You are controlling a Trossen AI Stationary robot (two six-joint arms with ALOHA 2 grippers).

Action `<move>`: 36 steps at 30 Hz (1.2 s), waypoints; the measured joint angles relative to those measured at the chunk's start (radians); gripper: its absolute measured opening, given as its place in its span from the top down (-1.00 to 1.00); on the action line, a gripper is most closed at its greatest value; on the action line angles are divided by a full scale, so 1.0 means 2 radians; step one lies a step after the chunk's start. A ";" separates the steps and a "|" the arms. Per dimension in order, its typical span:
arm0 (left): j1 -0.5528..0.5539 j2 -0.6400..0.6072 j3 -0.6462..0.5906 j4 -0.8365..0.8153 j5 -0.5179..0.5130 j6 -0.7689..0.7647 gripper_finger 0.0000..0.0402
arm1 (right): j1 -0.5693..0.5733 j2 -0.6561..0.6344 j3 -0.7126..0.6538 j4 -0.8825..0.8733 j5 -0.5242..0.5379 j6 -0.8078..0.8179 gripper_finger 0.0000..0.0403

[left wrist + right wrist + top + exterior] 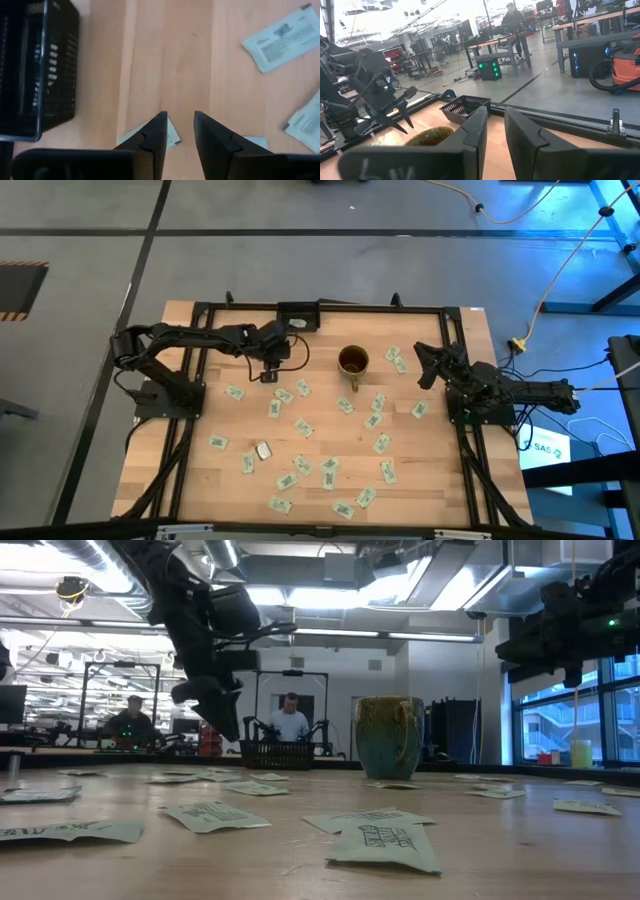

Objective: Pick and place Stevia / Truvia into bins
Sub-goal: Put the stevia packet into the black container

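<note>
Many white-and-green sachets [303, 427] lie flat across the wooden table. The black tray [297, 315] sits at the far edge, and the brown-gold mug [352, 361] stands upright to its right. My left gripper [268, 375] hangs open above the table in front of the tray, fingers pointing down [215, 705]. In the left wrist view the open left gripper [180, 130] has bare wood between its fingers, with one sachet [172, 136] just behind a fingertip and the tray [35, 65] beside it. My right gripper [425, 365] waits open and raised, right of the mug [427, 136].
Sachets are thickest on the near half of the table [330, 470], and a few lie right of the mug [395, 358]. The black frame rail [360, 306] runs around the table. People sit at desks in the room beyond [290, 720].
</note>
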 joint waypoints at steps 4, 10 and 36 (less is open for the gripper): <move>0.013 0.000 -0.001 0.010 -0.003 -0.035 0.53 | 0.000 0.000 0.000 0.000 0.000 0.000 0.65; 0.030 0.000 -0.001 0.014 -0.006 -0.057 0.54 | 0.000 0.000 0.000 0.000 0.000 0.000 0.65; 0.032 0.099 0.001 0.040 -0.002 -0.064 0.62 | 0.000 0.000 0.000 0.000 0.000 0.000 0.65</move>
